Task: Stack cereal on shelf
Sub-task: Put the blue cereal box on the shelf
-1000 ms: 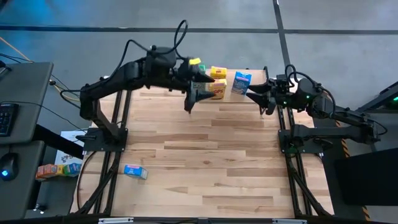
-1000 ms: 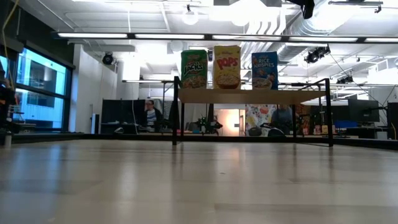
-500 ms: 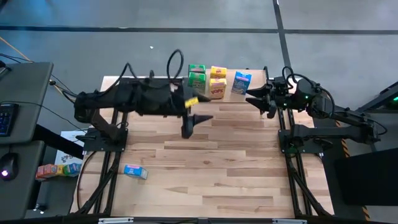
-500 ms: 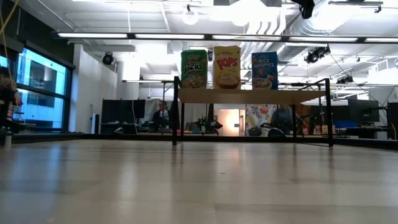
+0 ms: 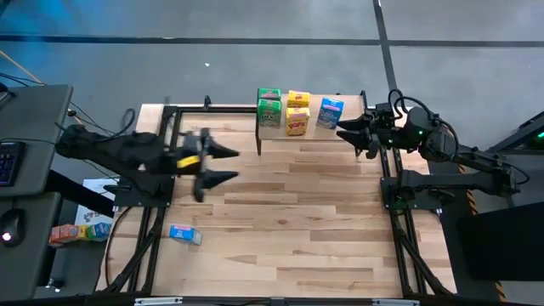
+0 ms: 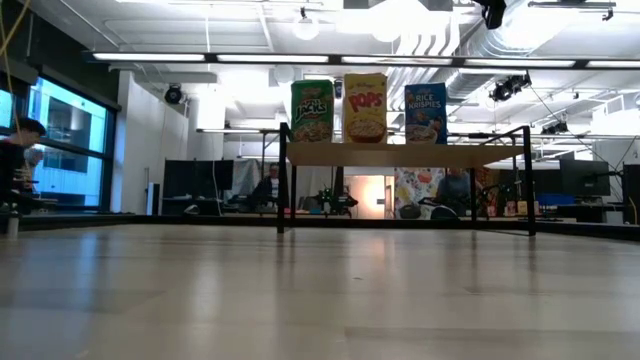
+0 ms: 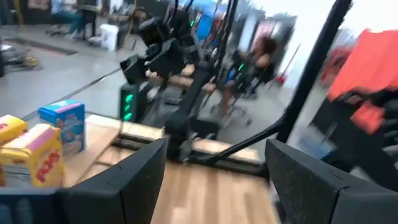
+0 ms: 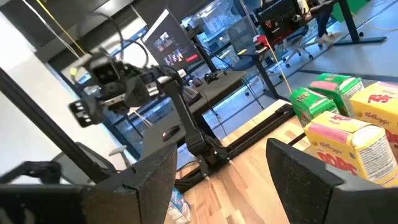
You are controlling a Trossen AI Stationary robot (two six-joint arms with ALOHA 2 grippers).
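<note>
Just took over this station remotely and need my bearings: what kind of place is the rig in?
Probably an open-plan robotics lab or office workspace: the low view shows exposed ceiling ducts and a seated person at a desk beyond the shelf, and a keyboard sits beside the table.

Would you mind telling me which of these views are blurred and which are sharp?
High view: the left gripper and its arm smear with motion, while the shelf and right gripper are crisp. Left wrist view: everything is soft, the yellow cereal box included. Low view: sharp on the three boxes, with ceiling lights glaring.

Green [image 6: 312,111], yellow [image 6: 365,107], blue [image 6: 425,113] cereal boxes.
</note>
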